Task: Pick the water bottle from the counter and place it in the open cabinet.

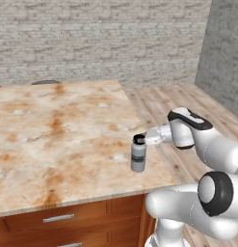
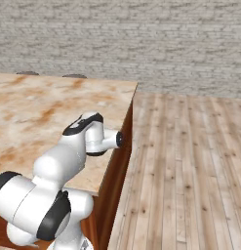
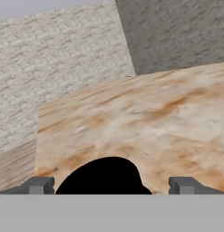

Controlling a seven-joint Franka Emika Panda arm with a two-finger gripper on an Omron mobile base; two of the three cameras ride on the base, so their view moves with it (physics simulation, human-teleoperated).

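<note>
The bottle [image 1: 138, 154] stands upright near the desk's [image 1: 58, 130] right edge. The end effector [image 3: 111, 185], fingers spread open, straddles its black cap [image 3: 104, 176], approaching sideways from the right.

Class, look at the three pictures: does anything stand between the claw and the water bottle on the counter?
Nothing visible does. In the hand view the water bottle's black cap sits directly between the two fingertips of the claw, with bare counter beyond. In the left base view the arm's end reaches the bottle's top near the counter's edge.
</note>
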